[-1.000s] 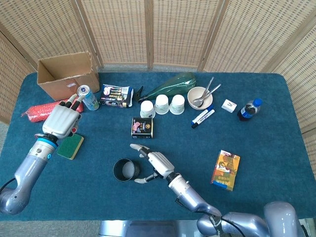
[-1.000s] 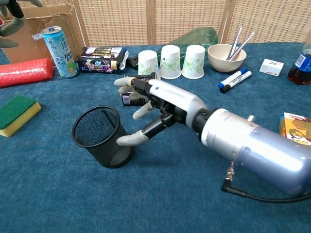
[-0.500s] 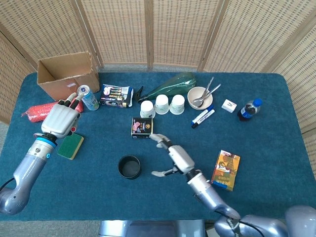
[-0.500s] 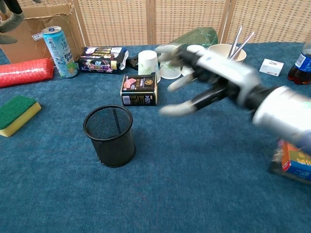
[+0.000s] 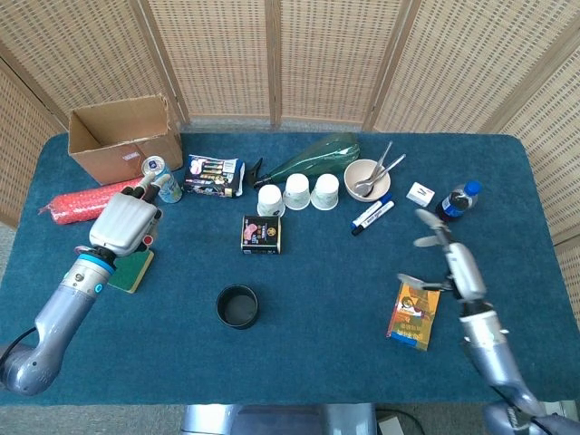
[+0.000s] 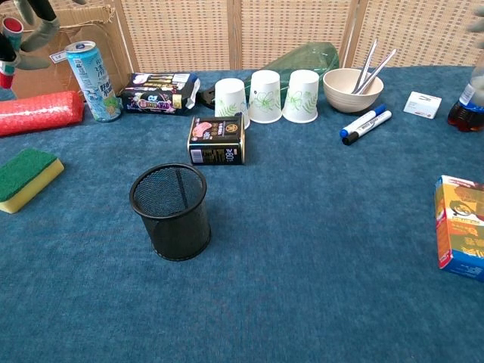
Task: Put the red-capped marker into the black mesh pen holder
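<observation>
The black mesh pen holder [image 5: 237, 308] [image 6: 170, 212] stands upright on the blue cloth, near the front middle. My left hand [image 5: 125, 223] [image 6: 34, 19] hovers at the far left above the sponge, well left of the holder. It grips the red-capped marker [image 6: 9, 34], whose red end [image 5: 146, 240] pokes out below the fingers. My right hand [image 5: 450, 261] is at the right side above the orange box, fingers spread and holding nothing. Only a blur of it shows at the chest view's top right corner.
A green-yellow sponge [image 6: 23, 178], drink can [image 6: 93, 79], red roll [image 6: 41, 112] and cardboard box [image 5: 122, 136] lie at the left. Behind the holder are a black tin [image 6: 217, 140], three paper cups [image 6: 265, 96], a bowl [image 6: 352, 79] and a blue and a black marker; to its right is an orange box [image 6: 459, 223].
My right hand let go of the holder and swung far right to above the orange box. The holder went from tilted to upright. My left hand shifted slightly right.
</observation>
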Motion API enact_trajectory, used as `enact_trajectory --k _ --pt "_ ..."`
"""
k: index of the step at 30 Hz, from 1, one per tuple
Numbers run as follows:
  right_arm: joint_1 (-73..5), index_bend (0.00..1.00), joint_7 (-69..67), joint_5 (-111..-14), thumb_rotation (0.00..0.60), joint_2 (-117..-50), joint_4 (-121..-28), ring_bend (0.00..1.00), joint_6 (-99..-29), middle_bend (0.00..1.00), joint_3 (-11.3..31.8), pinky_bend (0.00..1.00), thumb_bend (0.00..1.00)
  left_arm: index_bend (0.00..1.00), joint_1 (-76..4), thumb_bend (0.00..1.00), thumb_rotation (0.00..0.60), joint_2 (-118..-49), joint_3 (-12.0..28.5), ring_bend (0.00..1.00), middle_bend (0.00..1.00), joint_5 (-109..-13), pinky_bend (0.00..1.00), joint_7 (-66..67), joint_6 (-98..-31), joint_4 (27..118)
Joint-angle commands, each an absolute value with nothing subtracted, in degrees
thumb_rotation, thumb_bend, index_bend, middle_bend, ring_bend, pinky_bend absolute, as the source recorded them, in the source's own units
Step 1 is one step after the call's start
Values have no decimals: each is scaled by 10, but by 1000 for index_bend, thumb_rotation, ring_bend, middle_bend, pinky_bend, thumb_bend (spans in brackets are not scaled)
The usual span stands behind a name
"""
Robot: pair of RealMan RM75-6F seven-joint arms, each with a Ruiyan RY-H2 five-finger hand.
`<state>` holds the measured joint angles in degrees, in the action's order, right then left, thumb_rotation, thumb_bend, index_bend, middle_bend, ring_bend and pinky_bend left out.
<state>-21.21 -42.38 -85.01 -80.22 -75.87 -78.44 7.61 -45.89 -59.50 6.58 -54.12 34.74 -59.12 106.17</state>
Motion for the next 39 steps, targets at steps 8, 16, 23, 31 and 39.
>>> enact_trajectory --k 8,16,23,31,39 --pt "-106 92 -471 -829 600 -796 -650 123 -858 128 38 364 0 743 -462 415 600 -605 79 0 0 -551 302 330 -597 1077" --pt "-85 91 -477 -833 600 -797 -610 121 -872 126 36 364 0 742 -462 416 600 -619 87 0 0 -558 311 315 -604 1086" --pt "-79 92 -490 -837 600 -795 -601 120 -872 124 40 364 0 742 -461 417 600 -651 104 0 0 -562 315 257 -598 1098" --pt "-76 92 -494 -840 600 -798 -598 119 -865 124 43 361 0 742 -472 416 600 -693 116 0 0 -565 316 206 -575 1101" --pt "-72 92 -498 -836 600 -801 -594 119 -858 123 51 351 0 742 -527 417 600 -762 141 0 0 -520 316 237 -558 1110"
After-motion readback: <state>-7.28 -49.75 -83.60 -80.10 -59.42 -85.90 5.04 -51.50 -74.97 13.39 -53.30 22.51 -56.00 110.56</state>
